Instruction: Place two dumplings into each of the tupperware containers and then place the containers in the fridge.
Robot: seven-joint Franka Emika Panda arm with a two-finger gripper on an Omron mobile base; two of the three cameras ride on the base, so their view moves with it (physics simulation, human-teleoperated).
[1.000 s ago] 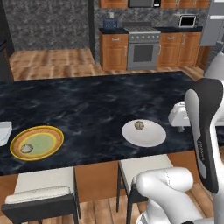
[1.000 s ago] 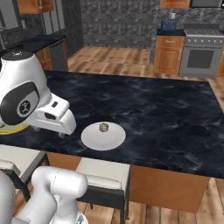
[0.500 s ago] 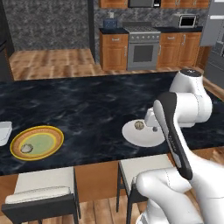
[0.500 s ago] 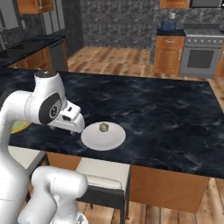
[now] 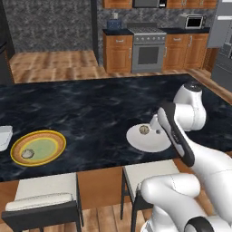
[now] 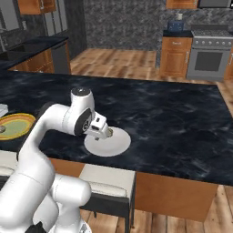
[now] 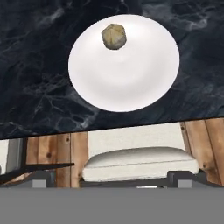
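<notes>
One dumpling [image 7: 114, 36] lies near the rim of a round white plate [image 7: 131, 74] on the black marble counter. My gripper [image 6: 107, 133] hangs open and empty well above the counter, short of this plate's near side [image 5: 147, 140] and some way from the dumpling [image 5: 144, 130]. A second dumpling [image 5: 28, 154] rests on the yellow-rimmed green plate [image 5: 50, 138] at the counter's left. Only the corner of one white tupperware container [image 5: 3, 136] shows at the far left edge. The tall grey fridge [image 5: 223, 41] stands at the far right.
Two stools [image 5: 43, 197] [image 7: 135, 159] stand under the counter's near edge, one directly below the white plate. A steel oven [image 5: 147, 50] between wooden cabinets lines the back wall. Bare black counter [image 6: 182, 123] stretches beyond and to the right of the plate.
The arm has swung down and forward from a raised, folded pose. The hand has come toward the near side of the white plate. Plates and dumplings have not moved.
</notes>
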